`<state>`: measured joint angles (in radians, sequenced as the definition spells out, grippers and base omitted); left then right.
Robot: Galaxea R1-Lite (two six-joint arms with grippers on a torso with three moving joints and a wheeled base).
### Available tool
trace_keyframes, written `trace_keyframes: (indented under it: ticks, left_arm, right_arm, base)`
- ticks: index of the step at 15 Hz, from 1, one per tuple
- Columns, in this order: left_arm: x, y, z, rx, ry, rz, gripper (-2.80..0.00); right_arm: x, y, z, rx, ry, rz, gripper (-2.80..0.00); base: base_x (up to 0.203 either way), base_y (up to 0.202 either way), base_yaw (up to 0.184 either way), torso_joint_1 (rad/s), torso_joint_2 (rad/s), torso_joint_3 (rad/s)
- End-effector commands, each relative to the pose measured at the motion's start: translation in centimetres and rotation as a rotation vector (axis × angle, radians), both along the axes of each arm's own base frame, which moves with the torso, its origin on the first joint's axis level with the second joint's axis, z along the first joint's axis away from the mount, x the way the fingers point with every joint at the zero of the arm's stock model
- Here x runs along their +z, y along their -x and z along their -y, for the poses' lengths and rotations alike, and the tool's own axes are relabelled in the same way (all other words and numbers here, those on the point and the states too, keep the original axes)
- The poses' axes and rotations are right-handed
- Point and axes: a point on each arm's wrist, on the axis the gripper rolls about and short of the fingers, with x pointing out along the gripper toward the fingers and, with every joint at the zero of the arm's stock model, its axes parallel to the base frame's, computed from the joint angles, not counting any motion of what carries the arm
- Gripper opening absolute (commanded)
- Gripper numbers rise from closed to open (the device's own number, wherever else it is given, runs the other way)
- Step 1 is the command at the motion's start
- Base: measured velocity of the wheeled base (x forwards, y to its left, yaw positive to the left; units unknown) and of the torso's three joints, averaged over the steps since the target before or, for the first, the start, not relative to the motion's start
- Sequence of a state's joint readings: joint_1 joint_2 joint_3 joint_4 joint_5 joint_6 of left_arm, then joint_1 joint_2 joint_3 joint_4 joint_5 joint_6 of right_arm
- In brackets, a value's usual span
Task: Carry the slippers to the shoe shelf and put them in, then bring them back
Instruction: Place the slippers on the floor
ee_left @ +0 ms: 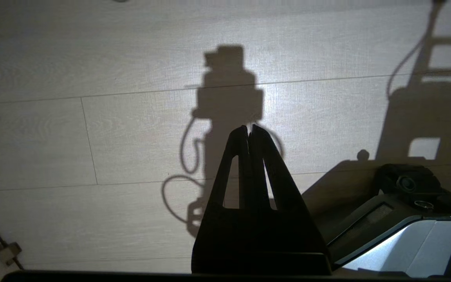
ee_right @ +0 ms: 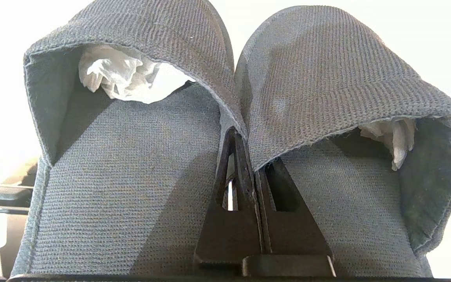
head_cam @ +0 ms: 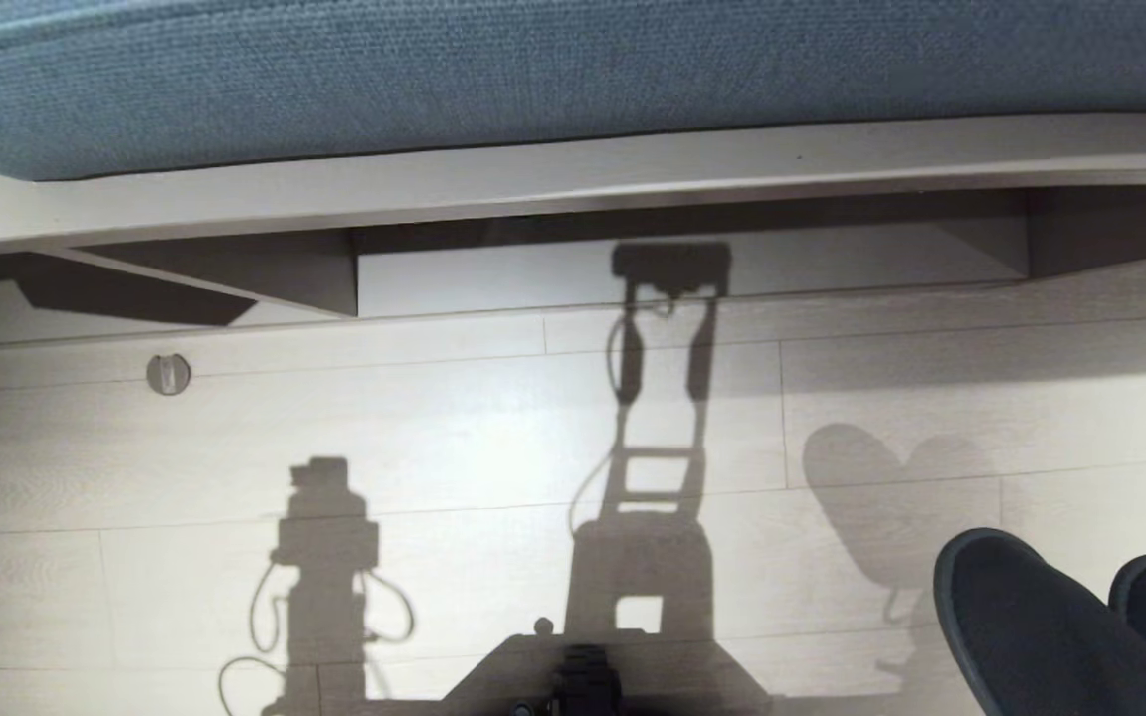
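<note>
The two black fabric slippers (head_cam: 1031, 626) hang side by side at the lower right of the head view, toes up, above the floor. In the right wrist view my right gripper (ee_right: 247, 152) is shut on the inner edges where the left slipper (ee_right: 131, 176) and the right slipper (ee_right: 327, 78) meet. One finger lies between them and the other inside the right slipper's opening. White crumpled paper (ee_right: 123, 78) fills the toes. My left gripper (ee_left: 249, 129) is shut on nothing, over bare floor. The shoe shelf is out of view.
A blue cushioned top (head_cam: 533, 80) on a pale board (head_cam: 533, 184) spans the far side, with a shadowed recess beneath it (head_cam: 633, 268). Pale wood-look floor (head_cam: 434, 438) lies between. A round metal floor fitting (head_cam: 168, 374) sits at the left. My base (head_cam: 583, 681) shows at the near edge.
</note>
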<state>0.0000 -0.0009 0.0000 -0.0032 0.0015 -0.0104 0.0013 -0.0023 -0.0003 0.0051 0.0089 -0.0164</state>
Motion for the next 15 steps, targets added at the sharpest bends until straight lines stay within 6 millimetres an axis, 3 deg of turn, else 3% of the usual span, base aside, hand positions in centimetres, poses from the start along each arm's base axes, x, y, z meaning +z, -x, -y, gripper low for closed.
trace_keyframes:
  ticks: [1, 15]
  left_arm:
    - [0.02, -0.01, 0.0, 0.0, 0.0, 0.001, -2.8]
    - [0.02, -0.01, 0.0, 0.0, -0.001, 0.001, -2.8]
  right_arm:
    - [0.0, -0.02, 0.0, 0.001, 0.0, -0.002, -2.8]
    - [0.0, -0.02, 0.0, 0.001, 0.0, -0.002, -2.8]
  base:
    - [0.0, 0.0, 0.0, -0.006, 0.0, 0.203]
    - [0.0, 0.0, 0.0, 0.001, 0.0, 0.2]
